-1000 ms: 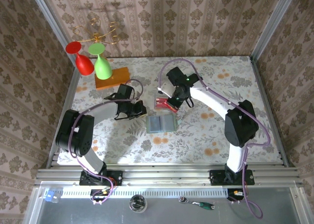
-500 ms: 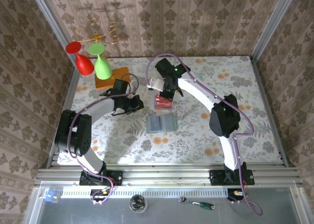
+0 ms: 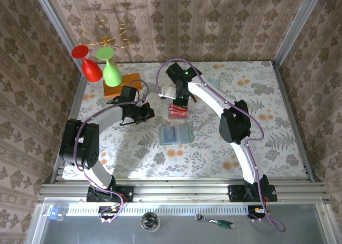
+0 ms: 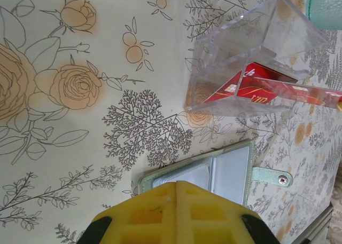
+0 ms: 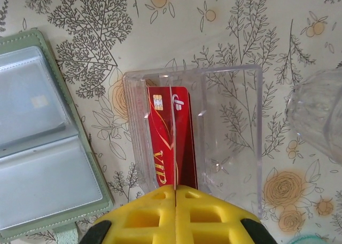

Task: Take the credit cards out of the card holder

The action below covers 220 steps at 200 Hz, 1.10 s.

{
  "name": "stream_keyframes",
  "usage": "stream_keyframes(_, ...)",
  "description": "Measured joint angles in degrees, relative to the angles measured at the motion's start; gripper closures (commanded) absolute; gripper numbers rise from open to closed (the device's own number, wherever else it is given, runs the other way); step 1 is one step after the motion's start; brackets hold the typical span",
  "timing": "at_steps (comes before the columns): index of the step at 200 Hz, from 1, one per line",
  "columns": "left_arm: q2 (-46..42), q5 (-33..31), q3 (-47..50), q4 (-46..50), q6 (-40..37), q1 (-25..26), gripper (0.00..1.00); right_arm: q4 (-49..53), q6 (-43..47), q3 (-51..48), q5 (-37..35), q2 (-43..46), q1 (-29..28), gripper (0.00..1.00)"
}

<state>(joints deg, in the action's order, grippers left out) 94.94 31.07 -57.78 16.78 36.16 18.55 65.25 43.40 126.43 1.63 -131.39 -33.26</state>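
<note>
Two tools, both pressed shut, right one pinching a red credit card.

Top view: left tool (image 3: 148, 116) low over desk (image 3: 267, 126), just left of card holder (image 3: 175, 134). Holder lying open and flat near desk centre. Right tool (image 3: 180, 100) pointing down over clear box (image 3: 172, 110) just behind holder, w/ red credit cards (image 3: 179, 114) inside box. Orange block (image 3: 122, 85), red goblet (image 3: 88, 65) & green goblet (image 3: 110, 68) at far-left corner, well apart from holder.

Left wrist: yellow fingers (image 4: 155, 212) tight together above near edge of holder (image 4: 224, 172). Snap tab (image 4: 272, 176) sticking out at rt. Box (image 4: 256, 46) beyond, credit cards (image 4: 248, 86) leaning inside. Teal cup (image 4: 326, 6) at top-rt corner.

Right wrist: fingers (image 5: 203, 217) shut on a credit card over box (image 5: 230, 121). Credit cards (image 5: 165, 137) in left part of box, chip & "VIP" readable. Holder (image 5: 32, 148) at left, apart from box, clear pockets facing up. Cup (image 5: 318, 116) at rt, blurred.
</note>
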Motion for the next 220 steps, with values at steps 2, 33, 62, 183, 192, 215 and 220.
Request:
stream_keyframes(2, 0.0, 0.0, 0.0, 0.0, 0.0, 0.0, 0.95, 0.0, 0.0, 0.0, 0.0, 0.0, 0.0, 0.94)
stream_keyframes(33, 0.0, 0.2, 0.0, 0.0, 0.0, 0.0, 0.94, 0.8, 0.2, 0.0, -0.1, -0.3, 0.0, 0.85)
stream_keyframes(62, 0.0, 0.3, 0.0, 0.0, 0.0, 0.0, 0.94, 0.8, 0.2, 0.0, -1.3, -0.2, 0.0, 0.84)
stream_keyframes(183, -0.3, 0.7, 3.7, -3.1, 0.3, 3.3, 0.94, -17.0, -16.2, -29.4, -0.4, 18.2, -3.3, 0.77)
stream_keyframes(192, -0.6, 0.6, 4.9, -3.5, 0.7, 3.8, 0.94, -18.9, -19.3, -32.0, 0.2, 19.8, -3.8, 0.76)
stream_keyframes(215, -1.4, 0.1, 7.2, -4.0, 1.4, 5.3, 0.94, -24.5, -26.5, -38.7, 1.6, 23.2, -5.4, 0.71)
stream_keyframes(220, -1.5, -0.1, 7.6, -4.3, 1.6, 5.6, 0.94, -25.6, -28.4, -40.1, 1.8, 23.9, -5.7, 0.71)
